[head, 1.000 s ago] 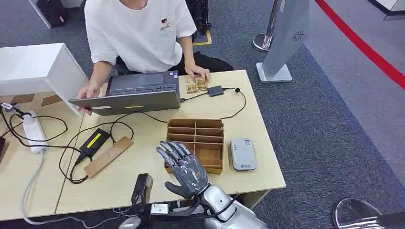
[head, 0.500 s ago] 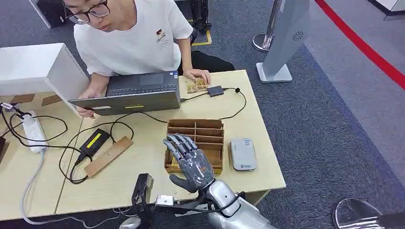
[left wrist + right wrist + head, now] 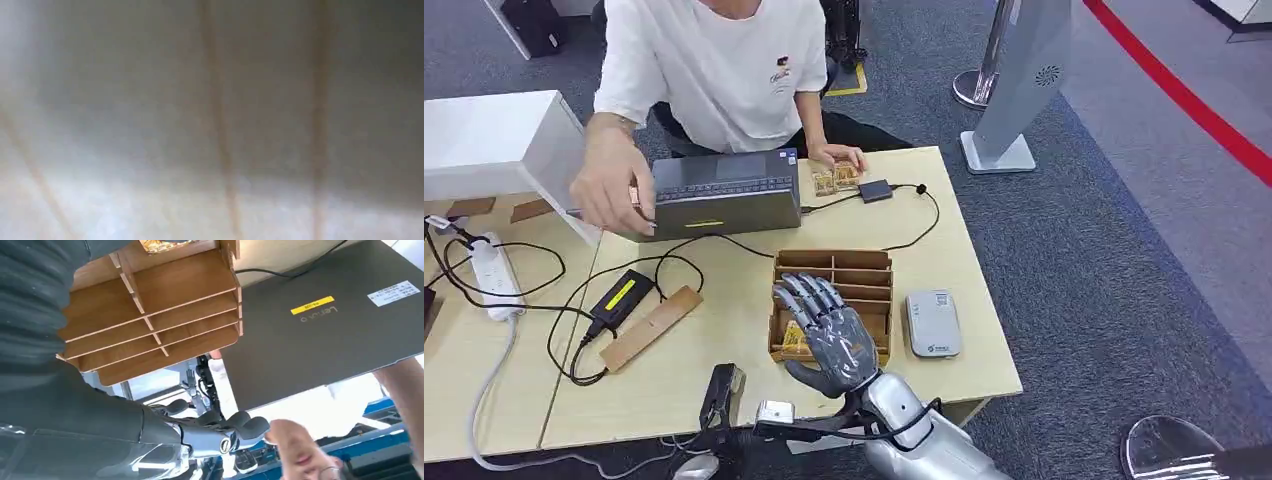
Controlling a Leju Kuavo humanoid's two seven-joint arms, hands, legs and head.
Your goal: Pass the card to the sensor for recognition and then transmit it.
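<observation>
STEP: hold still — card already in slot | RIGHT HAND (image 3: 829, 335): fingers spread, holding nothing, over the rack's (image 3: 864, 276) near-left slot | CARD (image 3: 796, 340): in that slot, under your fingers | LEFT HAND: can't tell | NEXT: stay here, hand open

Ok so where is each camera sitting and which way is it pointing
Head view: high on the robot, looking forward and down at the table; the right hand hangs over the wooden organizer.
Left wrist view: too blurred to tell what it faces.
Right wrist view: behind the right hand, facing the wooden organizer and laptop.
Shared: head and right wrist views both show organizer, laptop and right hand.
</observation>
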